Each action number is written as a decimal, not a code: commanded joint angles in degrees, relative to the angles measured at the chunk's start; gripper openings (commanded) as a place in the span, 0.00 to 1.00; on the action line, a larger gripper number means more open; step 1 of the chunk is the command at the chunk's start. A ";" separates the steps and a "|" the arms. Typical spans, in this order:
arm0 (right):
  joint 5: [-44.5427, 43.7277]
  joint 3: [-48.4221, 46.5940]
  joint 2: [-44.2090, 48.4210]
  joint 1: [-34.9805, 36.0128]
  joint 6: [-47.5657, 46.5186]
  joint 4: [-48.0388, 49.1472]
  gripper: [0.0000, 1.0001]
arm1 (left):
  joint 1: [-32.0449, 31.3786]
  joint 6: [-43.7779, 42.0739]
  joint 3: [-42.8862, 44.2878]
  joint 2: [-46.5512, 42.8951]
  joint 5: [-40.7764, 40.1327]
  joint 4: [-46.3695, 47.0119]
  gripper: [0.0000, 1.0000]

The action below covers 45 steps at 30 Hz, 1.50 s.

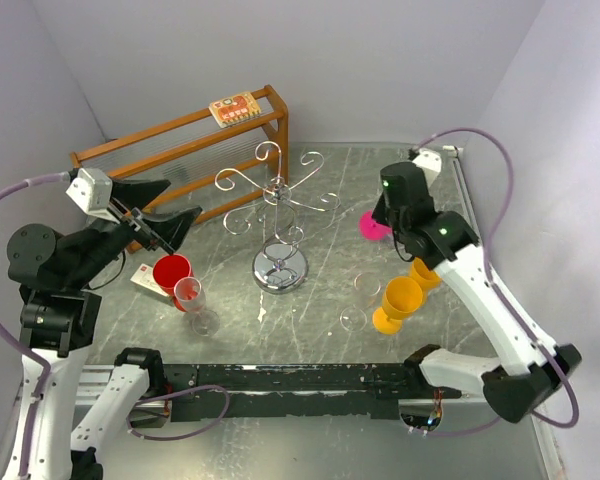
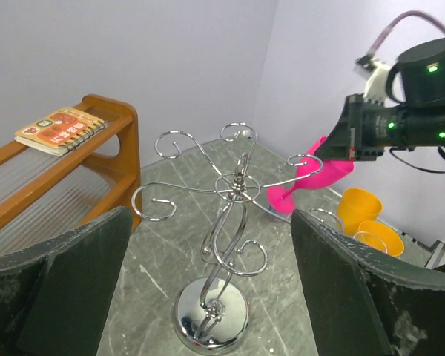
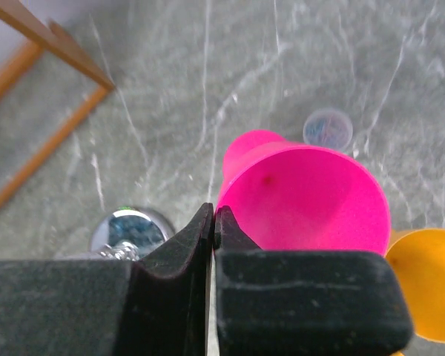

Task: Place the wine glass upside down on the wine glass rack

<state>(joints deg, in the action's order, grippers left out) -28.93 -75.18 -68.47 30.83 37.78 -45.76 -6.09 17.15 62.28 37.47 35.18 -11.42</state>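
The pink plastic wine glass (image 1: 371, 227) hangs tilted above the table at the right, its rim pinched in my right gripper (image 1: 384, 220). It shows in the right wrist view (image 3: 304, 200) with the jaws (image 3: 214, 216) closed on its rim, and in the left wrist view (image 2: 317, 175) just right of the rack's arms. The silver wire wine glass rack (image 1: 278, 205) stands mid-table on a round chrome base (image 2: 210, 317); its arms are bare. My left gripper (image 1: 166, 210) is open and empty, left of the rack and facing it.
A brown wooden shelf rack (image 1: 180, 150) with a small notebook (image 1: 232, 108) stands at the back left. A red glass (image 1: 170, 272) and a clear glass (image 1: 192, 300) sit at the front left. Two orange glasses (image 1: 400, 302) and a clear glass (image 1: 360, 300) sit at the front right.
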 commanded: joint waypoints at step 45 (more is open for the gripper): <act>28.45 16.60 18.64 0.20 5.14 76.78 0.00 | -30.24 45.93 10.45 36.29 -20.49 42.91 0.83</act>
<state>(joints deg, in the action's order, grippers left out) -1.91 -59.33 -49.67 30.83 40.42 25.61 -32.86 64.23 71.20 72.42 25.17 28.77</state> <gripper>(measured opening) 0.010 0.841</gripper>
